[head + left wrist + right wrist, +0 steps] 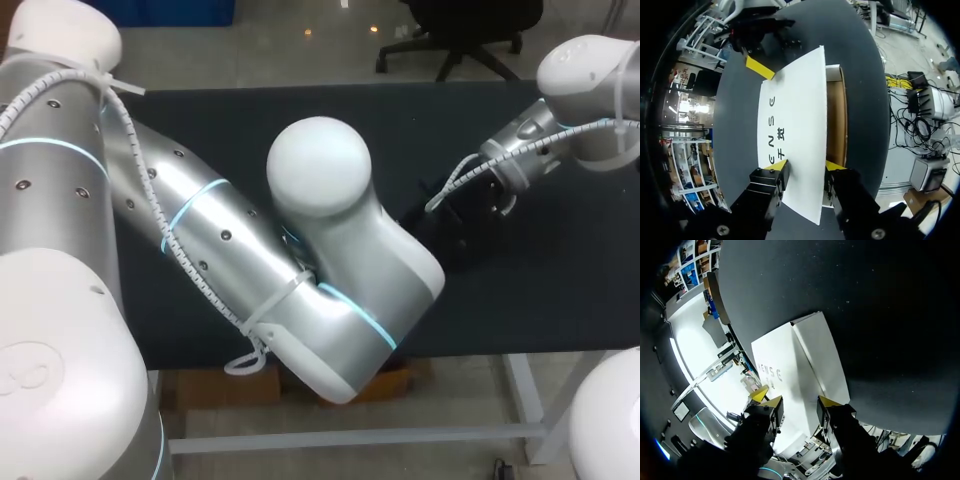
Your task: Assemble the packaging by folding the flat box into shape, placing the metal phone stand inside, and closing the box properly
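The white box (795,110) lies on the black table, its lettered lid raised a little so the brown inside (836,115) shows along one side. My left gripper (807,166) is open at the near end: one finger rests over the lid, the other sits at the open brown side. A yellow fingertip (760,67) of my right gripper touches the lid's far corner. In the right wrist view my right gripper (800,401) stands open over the box (790,365), one finger over the lettered face and one over the adjoining panel. No phone stand is visible.
In the head view my left arm (250,250) covers the middle of the black table (560,280) and hides the box. My right arm (560,130) comes in from the far right corner. The table's front edge runs behind the left arm's elbow.
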`<action>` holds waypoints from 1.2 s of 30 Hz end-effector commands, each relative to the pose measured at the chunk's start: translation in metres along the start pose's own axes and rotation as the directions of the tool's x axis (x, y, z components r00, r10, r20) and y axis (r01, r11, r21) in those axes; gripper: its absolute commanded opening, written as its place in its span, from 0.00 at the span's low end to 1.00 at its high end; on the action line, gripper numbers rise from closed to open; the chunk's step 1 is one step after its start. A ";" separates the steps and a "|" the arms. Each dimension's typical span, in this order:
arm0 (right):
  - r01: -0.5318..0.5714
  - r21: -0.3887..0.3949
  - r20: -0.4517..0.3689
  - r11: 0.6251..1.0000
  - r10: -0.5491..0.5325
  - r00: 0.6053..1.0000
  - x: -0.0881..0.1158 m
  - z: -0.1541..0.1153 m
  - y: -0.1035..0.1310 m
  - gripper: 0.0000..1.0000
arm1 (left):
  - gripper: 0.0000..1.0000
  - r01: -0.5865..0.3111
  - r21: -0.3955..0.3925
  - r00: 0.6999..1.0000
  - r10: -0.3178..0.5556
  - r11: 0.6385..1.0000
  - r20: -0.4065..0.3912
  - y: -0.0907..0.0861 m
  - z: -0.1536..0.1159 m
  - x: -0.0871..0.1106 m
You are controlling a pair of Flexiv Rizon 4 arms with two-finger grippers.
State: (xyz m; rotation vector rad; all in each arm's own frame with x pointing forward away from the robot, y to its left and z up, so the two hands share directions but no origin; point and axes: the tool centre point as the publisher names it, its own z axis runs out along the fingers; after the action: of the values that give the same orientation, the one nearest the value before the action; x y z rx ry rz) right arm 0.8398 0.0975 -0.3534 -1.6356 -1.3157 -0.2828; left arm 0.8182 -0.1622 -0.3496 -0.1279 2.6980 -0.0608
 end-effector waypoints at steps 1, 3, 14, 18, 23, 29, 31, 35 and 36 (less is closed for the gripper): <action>0.001 -0.001 0.000 1.000 -0.001 1.000 0.000 0.000 0.000 0.41 | 0.42 0.005 -0.005 1.000 -0.005 1.000 0.009 -0.001 0.003 0.005; 0.001 -0.001 0.001 1.000 -0.001 1.000 0.001 0.000 0.000 0.41 | 0.42 0.009 -0.006 1.000 -0.009 1.000 0.009 0.000 0.004 0.007; -0.001 0.000 0.002 1.000 0.001 1.000 0.001 0.001 0.000 0.41 | 0.43 0.024 -0.017 1.000 -0.024 1.000 0.015 0.002 0.008 0.009; -0.002 -0.001 0.002 1.000 0.002 1.000 0.001 0.001 0.000 0.41 | 0.43 0.022 -0.019 1.000 -0.021 1.000 0.018 0.002 0.008 0.010; -0.004 -0.002 -0.001 1.000 0.004 1.000 -0.001 0.000 -0.001 0.41 | 0.43 0.020 -0.018 1.000 -0.020 1.000 0.017 0.001 0.009 0.011; -0.003 -0.006 -0.004 1.000 0.003 1.000 -0.002 -0.001 -0.003 0.41 | 0.42 0.018 -0.018 1.000 -0.018 1.000 0.018 0.001 0.010 0.012; -0.002 -0.009 -0.005 1.000 0.002 1.000 -0.003 -0.002 -0.005 0.41 | 0.42 0.016 -0.019 1.000 -0.016 1.000 0.018 0.001 0.010 0.013; 0.000 -0.016 -0.008 1.000 0.000 1.000 -0.003 -0.004 -0.008 0.40 | 0.42 0.016 -0.019 1.000 -0.015 1.000 0.018 0.001 0.010 0.014; 0.001 -0.019 -0.008 1.000 -0.001 1.000 -0.003 -0.005 -0.009 0.40 | 0.42 0.015 -0.019 1.000 -0.014 1.000 0.018 0.001 0.010 0.014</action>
State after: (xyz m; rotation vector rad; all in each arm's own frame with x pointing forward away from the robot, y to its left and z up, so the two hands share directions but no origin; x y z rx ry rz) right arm 0.8372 0.0931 -0.3517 -1.6402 -1.3112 -0.2922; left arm 0.8128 -0.1611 -0.3618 -0.1523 2.6850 -0.0427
